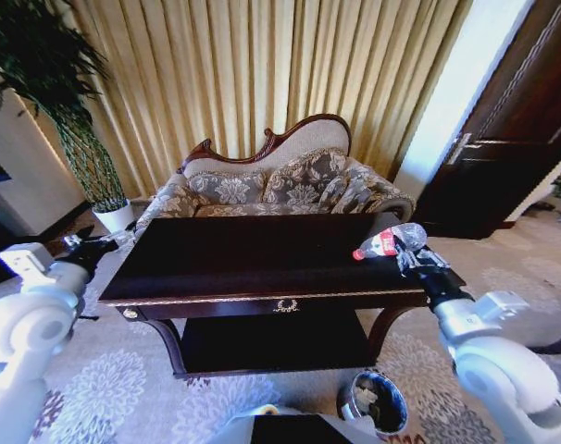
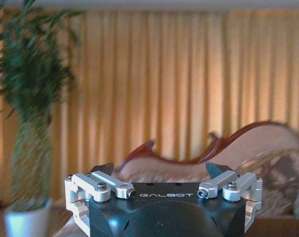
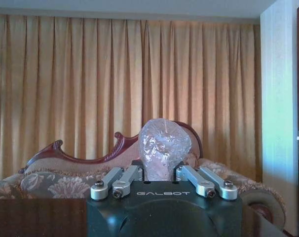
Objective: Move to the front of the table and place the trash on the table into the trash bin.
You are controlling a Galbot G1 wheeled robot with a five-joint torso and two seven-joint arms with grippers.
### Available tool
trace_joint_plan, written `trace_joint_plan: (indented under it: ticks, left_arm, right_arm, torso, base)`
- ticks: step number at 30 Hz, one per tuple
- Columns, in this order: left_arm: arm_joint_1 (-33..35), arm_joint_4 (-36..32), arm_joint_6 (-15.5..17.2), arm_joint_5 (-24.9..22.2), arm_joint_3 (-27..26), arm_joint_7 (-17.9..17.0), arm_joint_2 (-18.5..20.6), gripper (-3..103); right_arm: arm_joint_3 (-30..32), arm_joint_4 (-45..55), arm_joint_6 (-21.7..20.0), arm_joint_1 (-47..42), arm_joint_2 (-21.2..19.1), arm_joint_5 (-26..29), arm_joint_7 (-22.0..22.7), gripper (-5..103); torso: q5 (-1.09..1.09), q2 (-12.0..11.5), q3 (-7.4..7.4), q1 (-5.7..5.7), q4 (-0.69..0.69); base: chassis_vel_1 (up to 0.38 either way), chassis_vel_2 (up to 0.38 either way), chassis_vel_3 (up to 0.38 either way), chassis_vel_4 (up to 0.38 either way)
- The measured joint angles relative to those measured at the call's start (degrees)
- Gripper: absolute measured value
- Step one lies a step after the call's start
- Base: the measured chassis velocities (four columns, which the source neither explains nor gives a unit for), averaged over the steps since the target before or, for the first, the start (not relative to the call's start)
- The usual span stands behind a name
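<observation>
The dark glossy table stands right in front of me in the head view, its gold emblem facing me. Over its right end my right gripper is shut on the trash, a clear plastic bottle with a red-and-white label, held well above the tabletop. From the right wrist, the crinkled bottle stands between the closed-in fingers of that gripper. My left gripper hangs off the table's left end, and its fingers are spread wide with nothing in them. The small round trash bin sits on the carpet below the table's front right corner.
A floral carved-frame sofa stands just behind the table, against gold curtains. At the left are a tall plant and its white pot; a dark door is at the right. Patterned carpet lies around the table.
</observation>
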Motion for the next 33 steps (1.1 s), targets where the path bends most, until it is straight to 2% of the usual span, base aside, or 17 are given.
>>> trace_joint_plan:
  ticks: [2, 3, 6, 12, 26, 33]
  left_arm:
    - [1.34, -0.19, -3.27, 1.90, -0.41, 3.87, -0.16, 100]
    - [1.75, -0.34, -3.84, 2.20, -0.56, 4.51, -0.30, 100]
    - [2.74, -0.94, -3.90, 2.72, -1.07, 4.81, -0.83, 100]
    - [5.41, -1.88, -1.92, 4.79, -2.74, 4.39, -1.91, 100]
    - [6.04, -1.09, -3.08, 8.32, -1.48, 4.14, -2.95, 100]
    - [6.26, -1.31, -3.92, 9.19, -0.67, 3.29, -3.97, 100]
  right_arm:
    - [0.67, 0.98, -0.03, -0.69, 0.56, 0.02, 0.08, 25]
    - [0.70, 1.27, -0.03, -0.96, 0.85, 0.00, 0.09, 25]
    - [0.58, 1.49, -0.05, -1.47, 1.52, -0.38, 0.10, 25]
    - [0.27, 1.51, -0.80, -2.17, 2.60, -1.45, 0.14, 25]
    - [-1.24, 1.41, -0.84, -2.68, 4.77, -3.51, 0.21, 25]
    - [-5.00, -0.96, -0.17, -2.02, 6.08, -9.00, 0.04, 25]
  torso:
    - [0.00, 0.00, 0.00, 0.00, 0.01]
    - [0.00, 0.00, 0.00, 0.01, 0.01]
    - [0.00, -0.01, 0.01, 0.02, 0.00]
    - [0.01, -0.01, 0.00, 0.02, 0.01]
    - [0.00, 0.00, 0.00, -0.01, 0.00]
    - [-0.02, 0.01, -0.01, -0.02, 0.00]
  base:
    - [0.000, 0.000, 0.000, 0.000]
    - [0.000, 0.000, 0.000, 0.000]
    - [0.021, -0.020, -0.016, 0.023]
    - [0.100, -0.094, -0.103, 0.106]
    - [0.198, -0.193, -0.186, 0.187]
    - [0.172, -0.159, -0.165, 0.156]
